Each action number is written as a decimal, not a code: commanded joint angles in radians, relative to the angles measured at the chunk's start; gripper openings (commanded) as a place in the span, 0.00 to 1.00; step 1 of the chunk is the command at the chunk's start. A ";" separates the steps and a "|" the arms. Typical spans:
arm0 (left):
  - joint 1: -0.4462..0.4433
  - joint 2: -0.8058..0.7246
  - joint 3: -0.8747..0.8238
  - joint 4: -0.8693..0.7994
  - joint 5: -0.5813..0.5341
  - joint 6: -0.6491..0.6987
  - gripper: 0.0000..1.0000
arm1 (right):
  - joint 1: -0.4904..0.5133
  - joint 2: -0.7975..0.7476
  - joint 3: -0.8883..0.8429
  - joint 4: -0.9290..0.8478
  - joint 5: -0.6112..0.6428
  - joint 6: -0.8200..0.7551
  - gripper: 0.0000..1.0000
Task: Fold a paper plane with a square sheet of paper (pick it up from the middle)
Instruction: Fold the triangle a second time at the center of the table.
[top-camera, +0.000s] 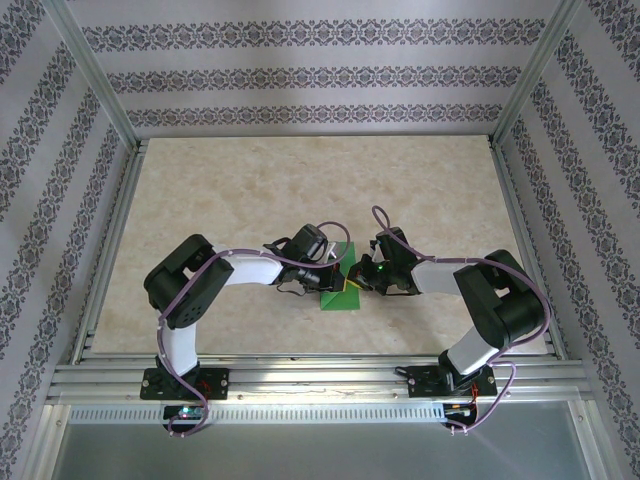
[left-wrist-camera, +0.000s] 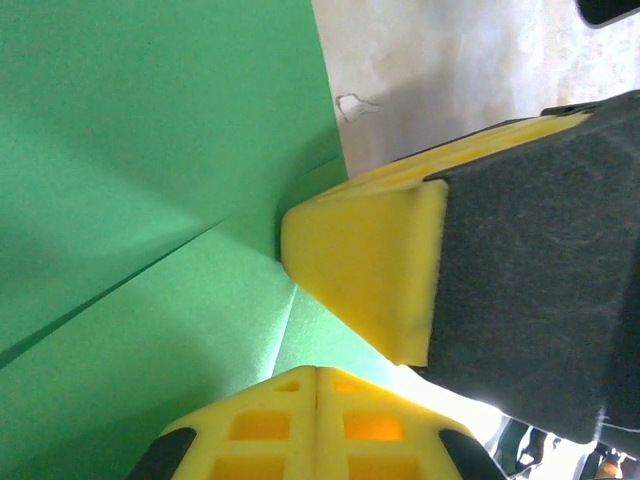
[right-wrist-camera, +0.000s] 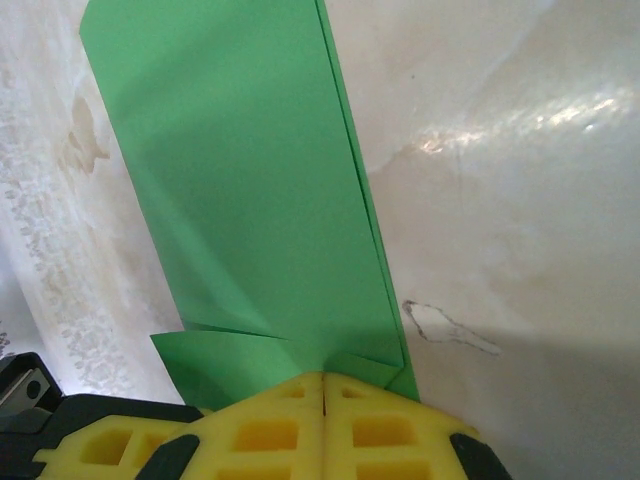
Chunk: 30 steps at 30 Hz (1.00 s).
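Top external view: folded paper sheet is lying mid-worktop. R tool is clenching at sheet's middle; L tool fingers are meeting at a crease, can't tell if paper's betw. them. Risk, as judged: tools pulling apart or unevenly, so thin sheet tearing or crease going skew.

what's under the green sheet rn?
Marbled tabletop shows around the green sheet, which seems to lie on it. Its own folded lower layer peeks out; anything else beneath is covered.
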<state>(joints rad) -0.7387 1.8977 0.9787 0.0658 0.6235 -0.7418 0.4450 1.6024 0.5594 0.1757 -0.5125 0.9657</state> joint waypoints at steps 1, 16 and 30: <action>-0.008 0.029 0.018 -0.067 -0.025 0.020 0.00 | -0.002 0.036 -0.029 -0.059 0.069 0.005 0.00; -0.011 -0.082 -0.117 -0.156 -0.033 0.094 0.01 | -0.004 0.053 -0.027 -0.099 0.094 -0.013 0.00; -0.011 -0.249 -0.259 -0.229 -0.066 0.119 0.02 | -0.006 0.046 -0.014 -0.108 0.084 -0.019 0.00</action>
<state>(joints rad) -0.7406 1.6817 0.7425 -0.0467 0.5880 -0.6613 0.4450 1.6073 0.5610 0.1776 -0.5129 0.9646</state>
